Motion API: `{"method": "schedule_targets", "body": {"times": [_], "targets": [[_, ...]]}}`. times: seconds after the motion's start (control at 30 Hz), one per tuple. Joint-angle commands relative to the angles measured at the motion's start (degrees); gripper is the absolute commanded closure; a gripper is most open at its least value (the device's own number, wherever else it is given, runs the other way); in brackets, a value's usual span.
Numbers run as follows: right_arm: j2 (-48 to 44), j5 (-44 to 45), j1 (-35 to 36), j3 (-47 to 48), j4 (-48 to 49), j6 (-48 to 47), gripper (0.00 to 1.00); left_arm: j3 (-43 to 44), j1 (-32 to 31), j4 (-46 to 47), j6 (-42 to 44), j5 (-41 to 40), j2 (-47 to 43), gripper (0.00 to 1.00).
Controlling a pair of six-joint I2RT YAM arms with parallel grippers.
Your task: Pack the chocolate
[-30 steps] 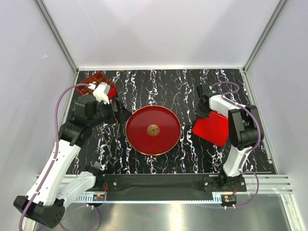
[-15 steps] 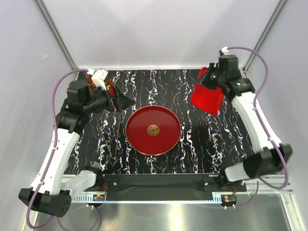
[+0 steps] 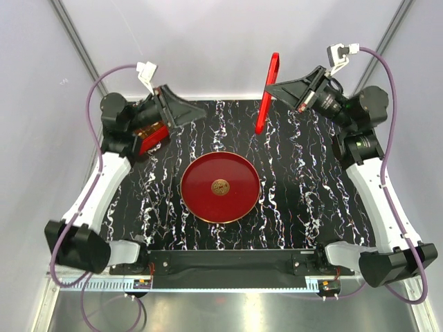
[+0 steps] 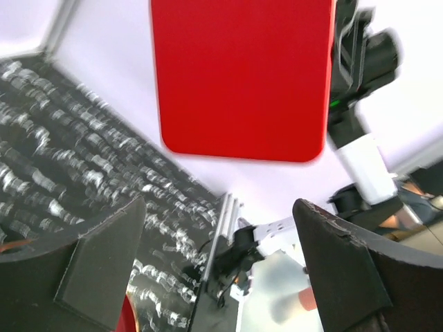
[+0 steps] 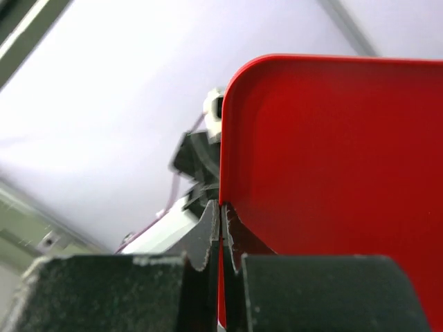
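Some chocolate pieces show in the top view. A red box (image 3: 149,136) with gold trim lies at the back left of the table, half hidden under my left arm, with some of the brown and gold pieces inside it showing. My left gripper (image 3: 201,113) is open and empty, raised above the table and pointing right; in the left wrist view (image 4: 221,270) its fingers stand wide apart. My right gripper (image 3: 271,87) is shut on the edge of a flat red lid (image 3: 267,93), held upright and edge-on high over the back of the table. The lid fills about the right half of the right wrist view (image 5: 332,159) and faces the left wrist camera (image 4: 239,76).
A round red plate (image 3: 201,200) with a flat gold emblem (image 3: 220,187) lies in the middle of the black marbled table (image 3: 304,207), with nothing on it. White walls close in the back and sides.
My right gripper has carried the red lid up from the table's right side to high over the back. My left gripper has risen from beside the red box and swung to point right.
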Motion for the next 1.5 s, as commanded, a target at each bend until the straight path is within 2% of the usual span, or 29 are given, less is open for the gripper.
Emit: {"method": "schedule_targets", "body": {"times": [0.0, 0.1, 0.23, 0.47, 0.6, 0.7, 1.03, 1.3, 1.37, 1.47], "targets": [[-2.8, -6.4, 0.3, -1.6, 20.7, 10.7, 1.0, 5.2, -1.2, 18.7, -10.7, 3.6, 4.6, 0.06], [-2.0, -7.8, 0.7, -0.8, 21.9, 12.6, 1.0, 7.6, -2.6, 26.9, -16.4, 4.2, 10.2, 0.07], [-1.4, -8.1, 0.8, -1.7, 28.7, 17.8, 1.0, 10.8, -3.8, 38.8, -23.8, 4.5, 15.9, 0.09], [0.3, -8.2, 1.9, -2.9, 33.2, 19.8, 1.0, 14.4, -6.1, 45.1, -29.1, 3.5, 22.4, 0.09], [2.7, -7.9, 2.8, -3.9, 41.4, 24.4, 1.0, 17.0, -8.1, 46.8, -30.5, 2.3, 25.3, 0.09], [3.9, -7.6, 3.4, -4.1, 43.9, 26.6, 1.0, 18.3, -9.3, 48.3, -32.2, 2.1, 27.4, 0.1], [3.0, -7.2, 4.7, -4.8, 43.1, 25.4, 1.0, 16.6, -10.5, 41.3, -25.3, 2.3, 27.9, 0.1], [1.4, -7.4, 4.7, -3.8, 37.9, 22.2, 1.0, 16.0, -10.4, 37.2, -22.1, 1.9, 28.1, 0.1], [1.2, -7.1, 4.7, -4.3, 37.5, 21.9, 1.0, 15.8, -10.4, 38.6, -23.5, 1.6, 28.6, 0.1], [1.7, -6.7, 4.8, -5.5, 40.2, 23.2, 1.0, 16.1, -10.5, 47.2, -30.6, 0.8, 30.3, 0.09]]}}
